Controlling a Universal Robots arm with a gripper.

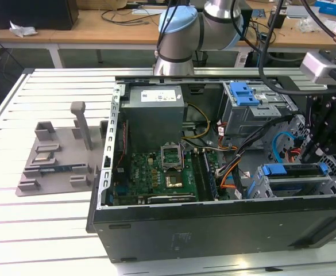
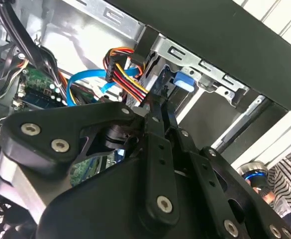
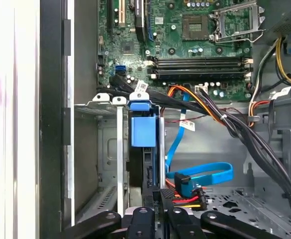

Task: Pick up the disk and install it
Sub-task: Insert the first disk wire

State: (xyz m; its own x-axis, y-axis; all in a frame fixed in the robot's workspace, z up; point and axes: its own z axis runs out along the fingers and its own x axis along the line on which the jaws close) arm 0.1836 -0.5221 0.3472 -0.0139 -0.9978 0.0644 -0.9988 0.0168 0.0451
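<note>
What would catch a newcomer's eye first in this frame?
The open black computer case lying on the white slatted table, its green motherboard exposed. At the exterior view's right, the black gripper sits over the blue-railed silver disk, standing edge-up in its metal drive bay.

Arm (image 1: pixel 193 26) reaches in from far side, elbow joint high. Wrist w/ black gripper (image 1: pixel 323 129) at exterior view's right, pointing down. Second wrist view: fingers (image 2: pixel 160 129) close together, tips hidden.

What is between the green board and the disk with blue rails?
Orange and black cables lie between the green board and the disk, in the exterior view.
</note>
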